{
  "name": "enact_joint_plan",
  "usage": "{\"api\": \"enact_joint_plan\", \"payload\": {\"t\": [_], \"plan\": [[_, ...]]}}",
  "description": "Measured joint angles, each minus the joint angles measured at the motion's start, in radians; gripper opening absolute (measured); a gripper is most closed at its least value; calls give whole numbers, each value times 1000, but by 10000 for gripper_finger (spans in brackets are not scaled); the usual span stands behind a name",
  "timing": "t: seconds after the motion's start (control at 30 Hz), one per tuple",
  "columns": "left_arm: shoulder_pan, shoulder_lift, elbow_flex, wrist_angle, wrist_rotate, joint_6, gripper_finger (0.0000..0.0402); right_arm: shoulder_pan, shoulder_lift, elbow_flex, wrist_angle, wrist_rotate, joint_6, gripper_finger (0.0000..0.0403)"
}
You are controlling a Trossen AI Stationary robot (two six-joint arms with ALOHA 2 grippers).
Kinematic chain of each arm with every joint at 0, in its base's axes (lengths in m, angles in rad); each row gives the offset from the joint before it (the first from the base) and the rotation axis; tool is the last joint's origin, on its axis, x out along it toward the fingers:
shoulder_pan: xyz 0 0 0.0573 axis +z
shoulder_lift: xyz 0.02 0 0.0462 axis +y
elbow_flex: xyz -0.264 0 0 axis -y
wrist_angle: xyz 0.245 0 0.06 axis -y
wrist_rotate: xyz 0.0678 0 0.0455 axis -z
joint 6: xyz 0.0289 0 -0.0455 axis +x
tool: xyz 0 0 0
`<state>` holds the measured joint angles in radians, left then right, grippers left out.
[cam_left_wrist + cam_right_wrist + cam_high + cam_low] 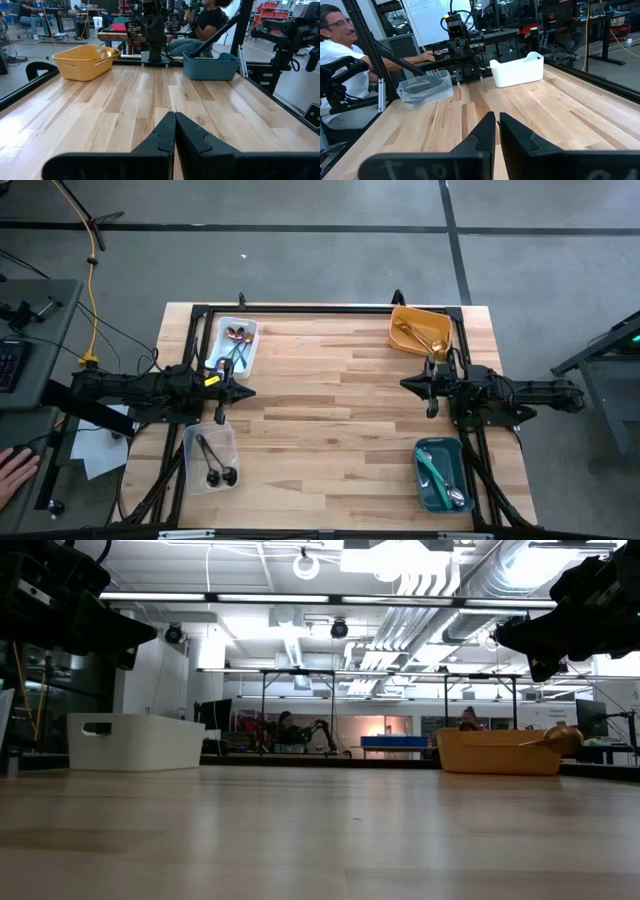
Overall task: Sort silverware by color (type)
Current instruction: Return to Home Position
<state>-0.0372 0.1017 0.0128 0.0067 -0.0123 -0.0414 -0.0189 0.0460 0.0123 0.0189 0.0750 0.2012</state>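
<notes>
High view first: all the silverware I can see is in bins. The rainbow spoons (237, 338) lie in the white bin (222, 328). The black spoons (217, 470) lie in the clear bin (195, 438). The gold spoons (420, 337) are in the yellow bin (396, 330), and the teal-handled pieces (440, 475) are in the teal bin (440, 442). I spot no spoon on the bare wood of the table (330, 420).

The left gripper (175, 116) hangs between the white and clear bins. Its two fingers are pressed together and hold nothing. The right gripper (497, 117) hangs between the yellow and teal bins, fingers together too, and empty.

I think the sorting is done and the arms only need to go home. What could go wrong? Each arm sits close to two bins, so a wide swing could bump one and spill spoons. In the low view one gold spoon pokes over the yellow bin's rim, so it is easy to knock. A hand (12, 470) rests near the left arm's base, and a person (340, 65) sits close by there. A fast pull back could hit them.
</notes>
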Motion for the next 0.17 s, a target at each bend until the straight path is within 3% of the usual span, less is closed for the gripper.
{"api": "enact_joint_plan", "payload": {"t": [0.17], "plan": [[0, 0, 0, 0, 0, 0, 0, 0, 0, 0, 0, 0, 0, 21]]}}
